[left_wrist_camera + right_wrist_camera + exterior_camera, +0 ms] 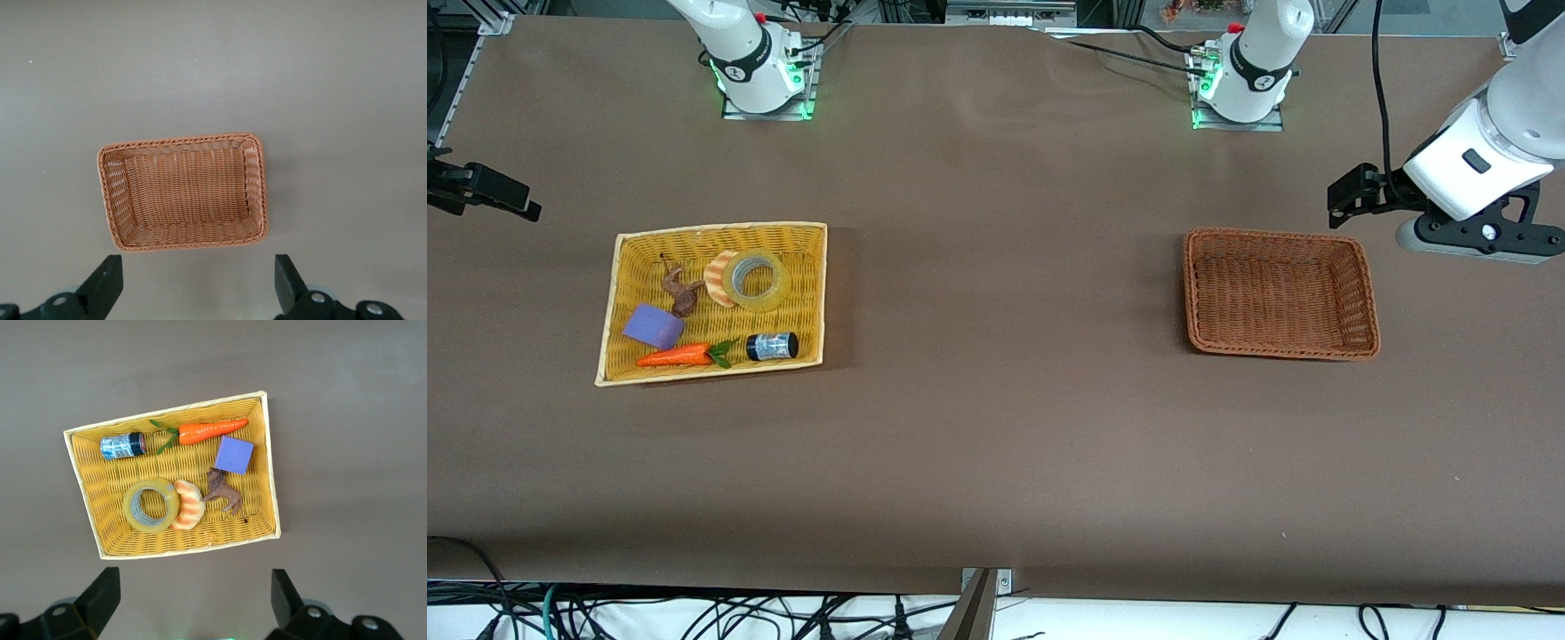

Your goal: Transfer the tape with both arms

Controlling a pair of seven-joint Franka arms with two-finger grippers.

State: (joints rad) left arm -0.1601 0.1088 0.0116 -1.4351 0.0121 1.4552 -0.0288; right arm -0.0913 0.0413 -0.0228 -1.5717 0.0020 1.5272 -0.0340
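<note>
The tape, a translucent yellowish ring with a grey core, lies flat in the yellow basket toward the right arm's end of the table. It leans against a striped orange croissant toy. In the right wrist view the tape is well below my right gripper, which hangs open and empty high over the table beside that basket. My left gripper is open and empty too, high over the table beside the brown wicker basket. The left arm's hand shows at the frame's edge.
The yellow basket also holds a dark jar, a toy carrot, a purple block and a brown animal figure. The brown wicker basket toward the left arm's end has nothing in it. Bare brown table lies between the baskets.
</note>
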